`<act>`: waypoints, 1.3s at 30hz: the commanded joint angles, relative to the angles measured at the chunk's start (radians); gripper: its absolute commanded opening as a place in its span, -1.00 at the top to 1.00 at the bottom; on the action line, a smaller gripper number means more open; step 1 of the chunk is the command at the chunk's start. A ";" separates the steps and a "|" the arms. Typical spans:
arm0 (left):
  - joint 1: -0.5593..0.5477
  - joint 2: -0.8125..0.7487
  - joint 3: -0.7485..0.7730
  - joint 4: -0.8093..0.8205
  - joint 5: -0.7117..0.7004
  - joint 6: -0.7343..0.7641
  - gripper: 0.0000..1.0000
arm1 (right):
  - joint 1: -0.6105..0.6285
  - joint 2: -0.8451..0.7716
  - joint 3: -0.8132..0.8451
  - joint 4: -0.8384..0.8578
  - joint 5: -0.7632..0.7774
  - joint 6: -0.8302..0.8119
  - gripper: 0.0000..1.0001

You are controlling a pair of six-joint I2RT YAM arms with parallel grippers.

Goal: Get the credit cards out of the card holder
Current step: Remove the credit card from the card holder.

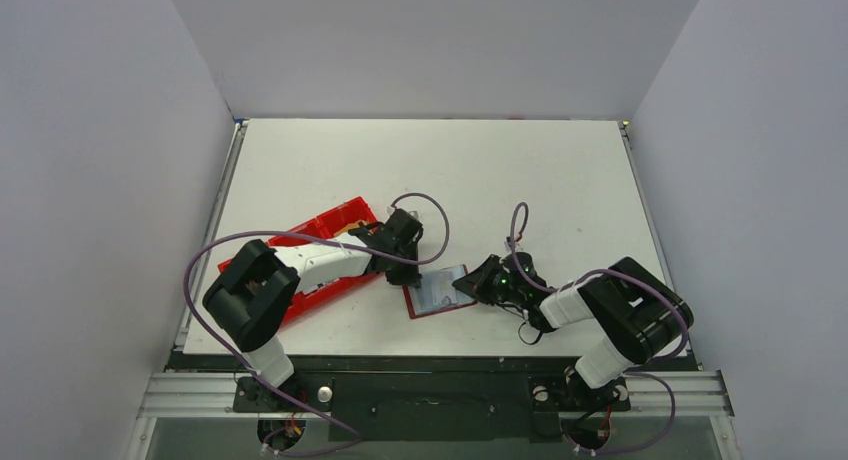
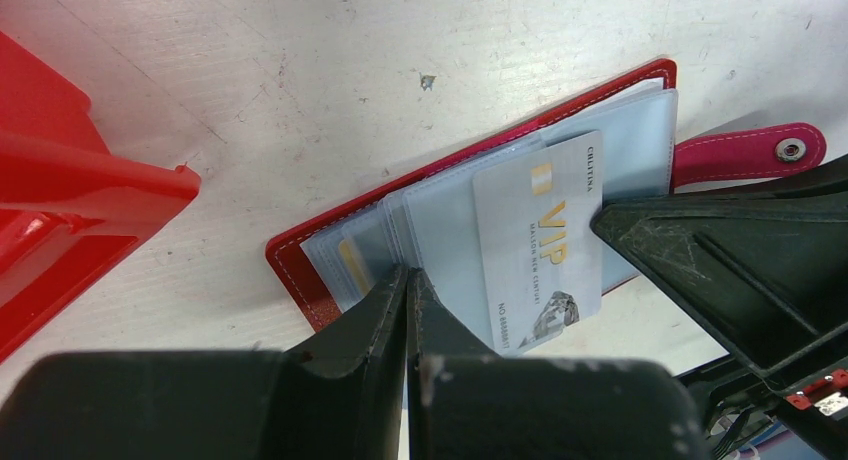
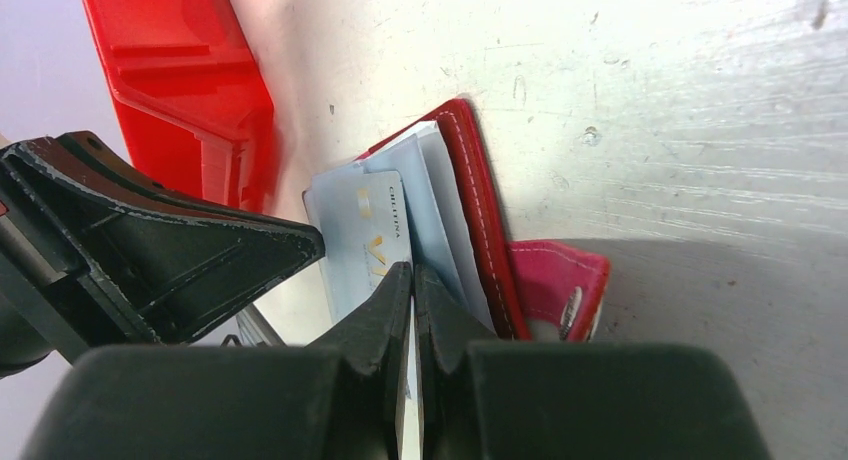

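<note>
Both finger pairs are pressed together. The right gripper (image 3: 412,280) pinches the edge of a silver credit card (image 2: 540,235) marked VIP, which lies slanted and partly out of its pale sleeve. The left gripper (image 2: 408,285) sets its tips on the sleeves just beside that card; whether it nips one, I cannot tell. Beneath both lies the open card holder (image 2: 440,220), flat on the white table (image 2: 300,60), its strap tab (image 2: 750,155) just beside the right gripper and a red tray (image 2: 60,180) near the left one.
</note>
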State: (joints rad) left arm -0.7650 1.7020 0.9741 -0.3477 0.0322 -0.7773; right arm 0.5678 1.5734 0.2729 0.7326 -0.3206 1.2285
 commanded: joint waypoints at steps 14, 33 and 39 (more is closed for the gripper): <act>0.004 0.030 0.007 -0.089 -0.069 0.049 1.00 | -0.045 -0.165 0.013 -0.205 0.052 -0.111 1.00; 0.002 -0.074 0.145 -0.140 -0.011 0.094 0.51 | -0.056 -0.224 0.056 -0.245 0.000 -0.095 1.00; 0.011 -0.097 0.141 -0.106 0.102 0.077 0.17 | -0.058 -0.213 0.070 -0.212 -0.029 -0.061 1.00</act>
State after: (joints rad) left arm -0.7639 1.6493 1.0817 -0.4808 0.0452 -0.6945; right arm 0.5175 1.3758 0.3065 0.4587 -0.3241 1.1450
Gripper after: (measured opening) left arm 0.390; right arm 0.003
